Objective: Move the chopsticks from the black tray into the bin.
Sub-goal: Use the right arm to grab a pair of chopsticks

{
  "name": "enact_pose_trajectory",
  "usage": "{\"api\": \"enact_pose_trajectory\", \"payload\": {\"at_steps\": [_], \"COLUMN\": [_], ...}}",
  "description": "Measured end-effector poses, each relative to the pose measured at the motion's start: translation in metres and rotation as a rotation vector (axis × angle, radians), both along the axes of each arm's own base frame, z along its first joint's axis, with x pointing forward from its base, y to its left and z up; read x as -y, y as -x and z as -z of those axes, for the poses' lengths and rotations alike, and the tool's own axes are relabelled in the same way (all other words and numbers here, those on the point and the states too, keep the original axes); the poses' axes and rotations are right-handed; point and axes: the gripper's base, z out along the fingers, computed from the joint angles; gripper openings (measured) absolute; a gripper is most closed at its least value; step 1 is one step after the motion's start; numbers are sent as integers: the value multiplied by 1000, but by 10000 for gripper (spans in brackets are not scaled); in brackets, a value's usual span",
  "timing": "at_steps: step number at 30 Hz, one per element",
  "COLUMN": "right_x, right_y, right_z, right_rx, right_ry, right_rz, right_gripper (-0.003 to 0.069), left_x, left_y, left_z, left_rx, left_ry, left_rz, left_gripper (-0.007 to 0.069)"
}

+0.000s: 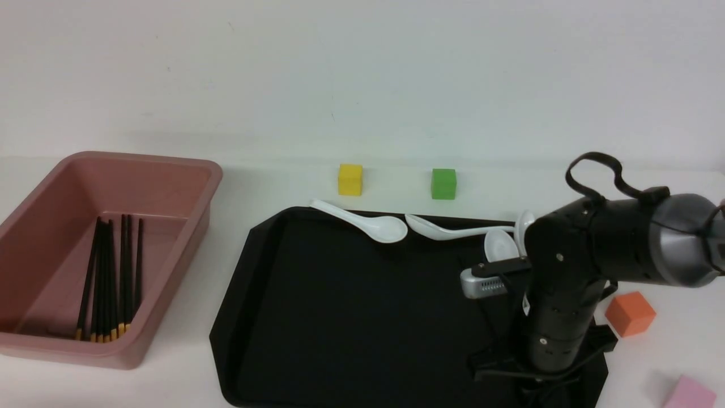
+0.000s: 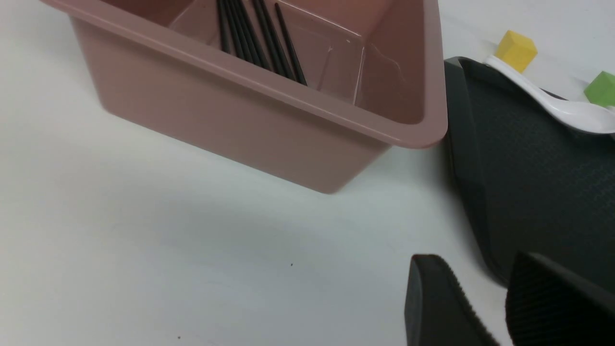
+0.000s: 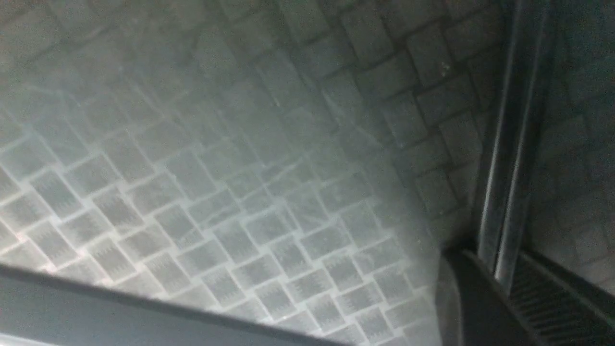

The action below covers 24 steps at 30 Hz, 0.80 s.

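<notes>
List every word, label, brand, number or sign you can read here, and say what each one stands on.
No word, brand or number can be read.
Small triangular mark on the right arm: too small to read.
The bin and the black tray: no lettering visible.

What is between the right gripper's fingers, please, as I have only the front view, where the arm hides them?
Observer: The right wrist view shows two chopsticks side by side between the fingertips of the right gripper.
Operator: Thank you. Could you also tell me how the left gripper stands, since my view doesn't show it?
Observer: In the left wrist view, the left gripper is open, its two fingers well apart.
</notes>
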Motion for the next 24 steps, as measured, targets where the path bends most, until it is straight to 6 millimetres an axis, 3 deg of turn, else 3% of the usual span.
{"api": "enact_pose_trajectory", "payload": {"at_steps": [8, 15, 20, 24], "right_x": [1, -7, -46, -99], "right_y": [3, 10, 19, 19], "right_z": [-18, -85, -133, -175], "right_rx": [11, 61, 148, 299], "right_ry": [-11, -156, -387, -591], "right_rz": [1, -25, -144, -276], "right_gripper": [113, 113, 113, 113], "left_x": [0, 0, 0, 0], "left_y": [0, 0, 0, 0], "left_z": [0, 0, 0, 0], "left_rx": [0, 0, 0, 0], "left_ry": [0, 0, 0, 0], "left_rz": [0, 0, 0, 0], "left_gripper": [239, 239, 239, 239]}}
